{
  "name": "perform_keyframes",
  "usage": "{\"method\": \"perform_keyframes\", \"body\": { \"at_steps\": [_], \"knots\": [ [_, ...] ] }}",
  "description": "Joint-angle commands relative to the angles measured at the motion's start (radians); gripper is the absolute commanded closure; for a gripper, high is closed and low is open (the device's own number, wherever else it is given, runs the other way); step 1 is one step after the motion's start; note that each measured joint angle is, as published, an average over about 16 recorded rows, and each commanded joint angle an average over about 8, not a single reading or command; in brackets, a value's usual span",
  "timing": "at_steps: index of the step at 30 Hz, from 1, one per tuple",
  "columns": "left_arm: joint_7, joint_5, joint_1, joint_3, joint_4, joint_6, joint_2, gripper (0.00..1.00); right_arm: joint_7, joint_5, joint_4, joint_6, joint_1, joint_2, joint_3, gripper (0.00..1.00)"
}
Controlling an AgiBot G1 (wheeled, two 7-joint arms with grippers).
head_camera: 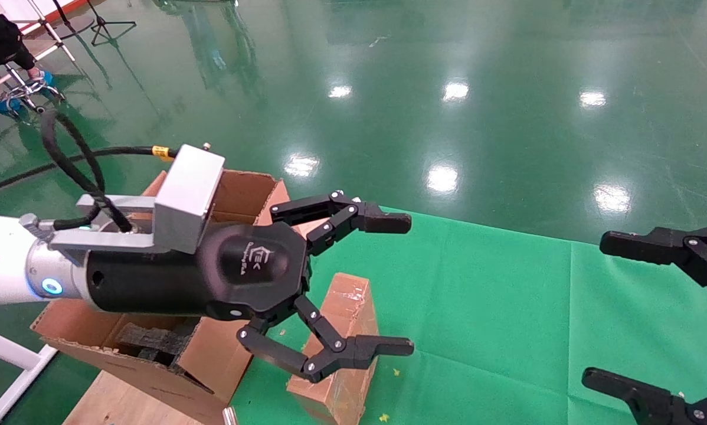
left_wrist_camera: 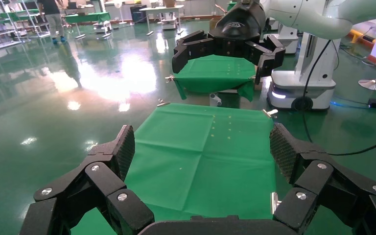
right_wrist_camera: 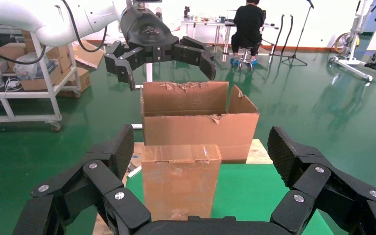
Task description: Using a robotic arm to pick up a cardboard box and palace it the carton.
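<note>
The left gripper (head_camera: 409, 283) has its jaws spread wide and empty, one finger high at mid-frame in the head view, the other low. Between and beneath them, toward the lower centre of the frame, stands the cardboard box (head_camera: 346, 348) on end, tilted, its long axis running up and down, on the green worktop (head_camera: 507, 307). It appears to lie below and slightly behind the fingertips, so the next move likely calls for a descent and a slight pull back. The carton (head_camera: 170, 348) sits at lower left, just beside the box, under the wrist. The right gripper (head_camera: 601, 307), jaws also open and empty, hangs at the right edge, well apart; the left is nearer
</note>
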Motion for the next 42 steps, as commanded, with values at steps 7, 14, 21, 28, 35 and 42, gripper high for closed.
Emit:
{"method": "perform_keyframes", "body": {
  "at_steps": [7, 14, 21, 28, 35, 42],
  "knots": [
    [-0.005, 0.01, -0.004, 0.004, -0.002, -0.001, -0.003, 0.0, 0.0, 0.0, 0.0, 0.0, 0.0, 0.0, 0.0, 1.0],
    [-0.145, 0.157, -0.102, 0.075, -0.034, -0.027, -0.02, 0.0, 0.0, 0.0, 0.0, 0.0, 0.0, 0.0, 0.0, 1.0],
    [-0.429, 0.359, -0.269, 0.187, -0.062, -0.045, 0.006, 0.0, 0.0, 0.0, 0.0, 0.0, 0.0, 0.0, 0.0, 1.0],
    [-0.666, 0.505, -0.413, 0.287, -0.068, 0.015, 0.055, 0.0, 0.0, 0.0, 0.0, 0.0, 0.0, 0.0, 0.0, 1.0],
    [-0.713, 0.542, -0.464, 0.317, -0.068, 0.038, 0.078, 0.0, 0.0, 0.0, 0.0, 0.0, 0.0, 0.0, 0.0, 1.0],
    [-0.772, 0.584, -0.494, 0.349, -0.037, 0.056, 0.085, 0.0, 0.0, 0.0, -0.001, 0.0, 0.0, 0.0, 0.0, 1.0]
  ]
}}
